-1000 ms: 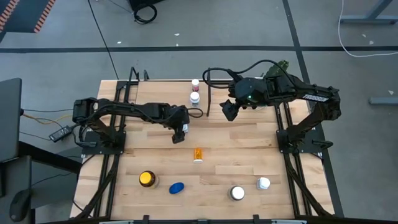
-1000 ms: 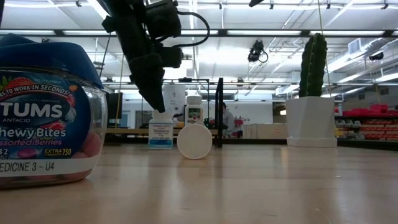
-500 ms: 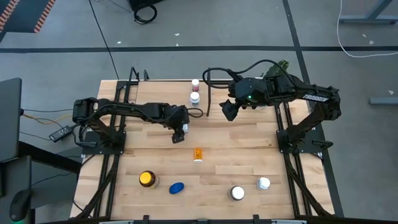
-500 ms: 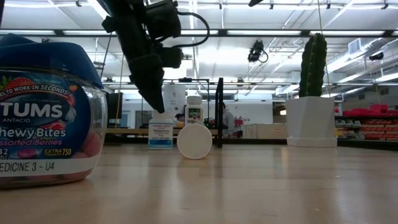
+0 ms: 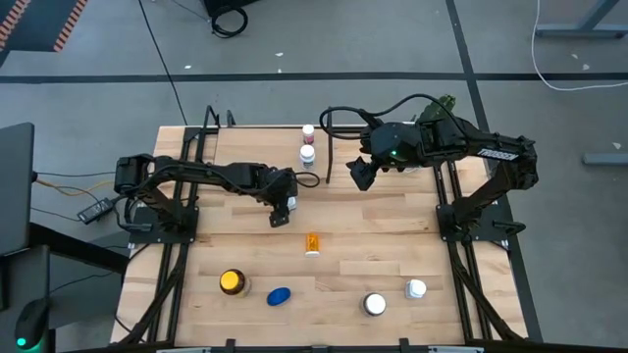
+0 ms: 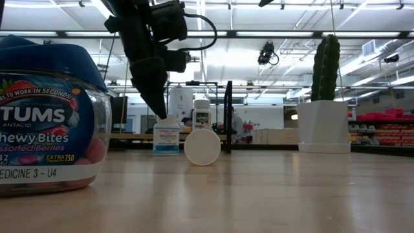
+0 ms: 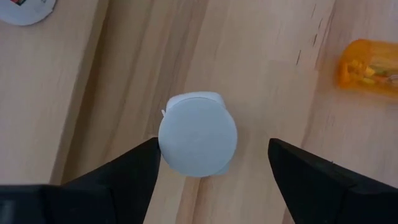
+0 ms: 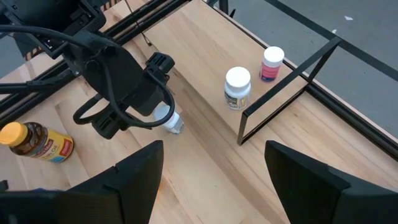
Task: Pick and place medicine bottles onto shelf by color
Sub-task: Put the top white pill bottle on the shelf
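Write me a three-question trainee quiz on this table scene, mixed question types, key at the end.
1. True or false: the left end effector has its fingers on either side of a white-capped bottle.
2. How many bottles stand on the shelf? A) none B) two C) five
3. Fill in: the small orange bottle lies on its ____.

Key:
1. True. The open fingers flank the cap; one finger is at its edge, the other is clear of it.
2. B. One has a white label, one a pink label.
3. side
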Controlling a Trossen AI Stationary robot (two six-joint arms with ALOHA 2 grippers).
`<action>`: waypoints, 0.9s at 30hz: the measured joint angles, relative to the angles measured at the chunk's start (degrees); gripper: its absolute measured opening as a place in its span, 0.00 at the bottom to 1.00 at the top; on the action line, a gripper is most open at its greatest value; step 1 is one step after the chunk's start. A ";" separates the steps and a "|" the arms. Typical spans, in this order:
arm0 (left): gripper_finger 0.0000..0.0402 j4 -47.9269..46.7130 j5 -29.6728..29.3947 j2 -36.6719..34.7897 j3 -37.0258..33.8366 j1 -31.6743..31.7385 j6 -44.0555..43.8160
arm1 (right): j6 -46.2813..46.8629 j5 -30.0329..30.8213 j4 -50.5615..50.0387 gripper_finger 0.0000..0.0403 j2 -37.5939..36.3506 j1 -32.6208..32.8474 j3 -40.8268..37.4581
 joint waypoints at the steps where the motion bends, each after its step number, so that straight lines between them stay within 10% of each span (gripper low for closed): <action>1: 0.75 0.00 -0.02 0.00 0.00 0.00 -0.19 | 0.02 -0.01 0.00 0.71 0.00 0.00 0.00; 27: 0.75 0.04 -0.02 0.00 0.00 0.00 0.23 | 0.02 -0.01 0.00 0.71 0.00 0.00 0.02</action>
